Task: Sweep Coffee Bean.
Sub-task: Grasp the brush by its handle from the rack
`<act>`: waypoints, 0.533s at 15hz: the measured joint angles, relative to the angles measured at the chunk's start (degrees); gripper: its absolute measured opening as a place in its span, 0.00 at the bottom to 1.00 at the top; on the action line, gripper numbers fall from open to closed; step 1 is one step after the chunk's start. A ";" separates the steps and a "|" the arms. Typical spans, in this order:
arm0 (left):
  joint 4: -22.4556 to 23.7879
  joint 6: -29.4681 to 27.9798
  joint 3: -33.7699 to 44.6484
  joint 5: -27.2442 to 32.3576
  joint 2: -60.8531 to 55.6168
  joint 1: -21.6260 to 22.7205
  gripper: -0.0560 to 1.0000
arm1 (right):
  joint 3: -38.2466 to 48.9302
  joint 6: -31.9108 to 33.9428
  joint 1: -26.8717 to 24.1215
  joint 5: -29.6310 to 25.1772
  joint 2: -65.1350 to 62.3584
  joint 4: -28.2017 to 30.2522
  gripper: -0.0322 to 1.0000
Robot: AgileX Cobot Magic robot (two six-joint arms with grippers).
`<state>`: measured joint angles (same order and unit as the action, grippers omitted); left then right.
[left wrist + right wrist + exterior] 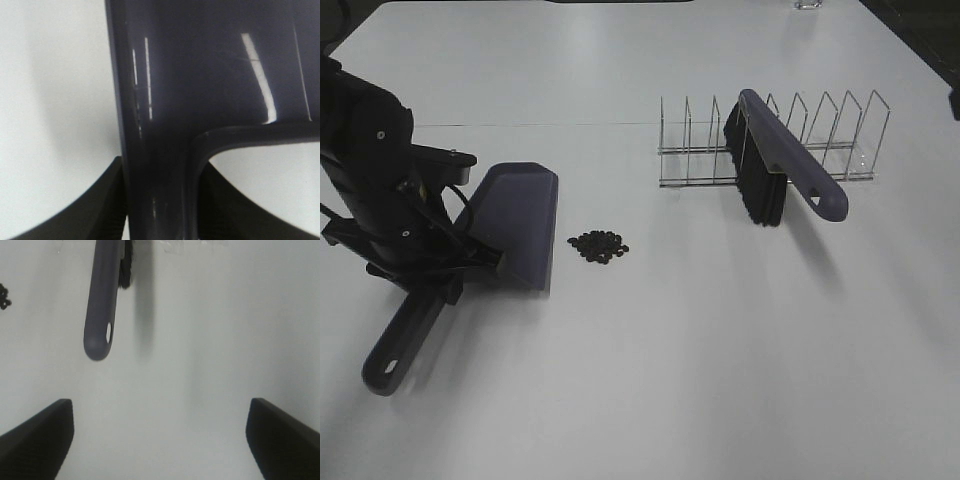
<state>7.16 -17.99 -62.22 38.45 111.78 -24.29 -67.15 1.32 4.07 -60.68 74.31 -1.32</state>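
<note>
The coffee beans [598, 246] lie in a small dark pile on the white table, just right of the purple dustpan [520, 220]. My left gripper [455, 275] is shut on the dustpan's handle; in the left wrist view its fingers [100, 210] press both sides of the handle [160, 190]. The purple brush [780, 160] with black bristles leans in a wire rack [850, 150]. My right gripper [160, 407] is open and empty above the table, short of the brush handle [100, 315]. It is out of the exterior view. A few beans [4, 296] show at the edge of the right wrist view.
The dustpan's handle end [390, 360] points toward the table's front left. The rack stands at the back right. A small clear object [808, 4] sits at the far edge. The table's dark edge runs along the far right [920, 40].
</note>
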 joint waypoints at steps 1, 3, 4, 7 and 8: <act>0.00 0.00 0.00 -0.11 0.00 0.00 0.38 | -2.01 -1.32 0.00 1.49 4.35 -0.74 0.83; 0.17 -0.06 0.00 -0.23 0.00 0.00 0.38 | -8.37 -2.29 0.00 -0.23 12.89 -4.07 0.82; 0.29 -0.06 0.00 -0.23 0.00 0.00 0.38 | -10.54 -2.29 0.00 -1.26 15.41 -5.21 0.82; 0.46 -0.06 0.00 -0.46 0.00 0.00 0.38 | -23.38 -3.32 0.00 -4.13 28.99 -9.00 0.82; 0.46 -0.06 0.00 -0.46 0.00 0.00 0.38 | -27.50 -3.38 0.00 -4.87 33.00 -9.11 0.82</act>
<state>7.62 -18.05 -62.22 37.99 111.78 -24.29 -94.65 -2.06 4.07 -65.55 107.31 -10.43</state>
